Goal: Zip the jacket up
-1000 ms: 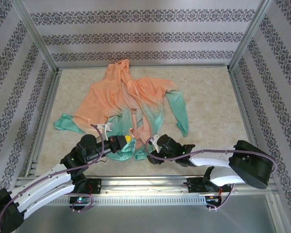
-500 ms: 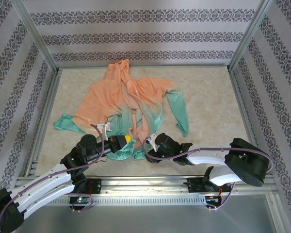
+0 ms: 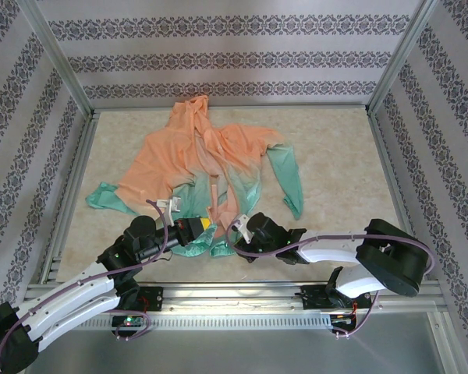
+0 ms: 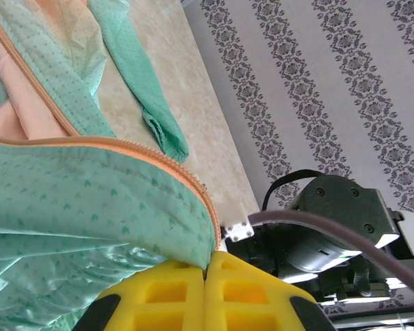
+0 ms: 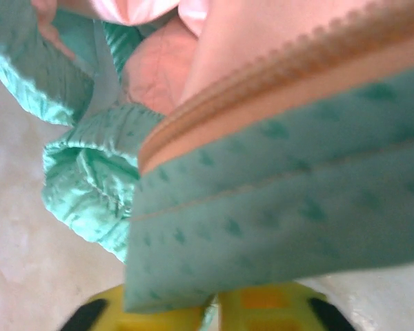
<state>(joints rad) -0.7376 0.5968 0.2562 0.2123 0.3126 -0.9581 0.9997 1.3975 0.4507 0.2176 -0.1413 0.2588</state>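
Observation:
The jacket [image 3: 203, 164] lies spread on the table, hood at the far end, orange fading to mint green at the near hem and cuffs. Its front is open, with the orange zipper tape [image 4: 124, 148] running along one edge. My left gripper [image 3: 207, 224] is at the near hem, its yellow fingers [image 4: 165, 296] shut on the mint fabric beside the zipper's bottom end. My right gripper [image 3: 238, 234] sits just to the right, shut on the other front panel's green hem [image 5: 276, 207] under its zipper teeth [image 5: 276, 65]. That fabric hides most of its pads [image 5: 262, 303].
Bare marbled tabletop [image 3: 343, 171] stretches to the right of the jacket. Aluminium frame rails [image 3: 74, 167] and patterned walls close in the table on three sides. The right arm's dark wrist [image 4: 338, 221] sits close beside my left fingers.
My right gripper has slid left to the jacket's hem and closed on the fabric. The left arm has stayed still, shut on its side of the hem.

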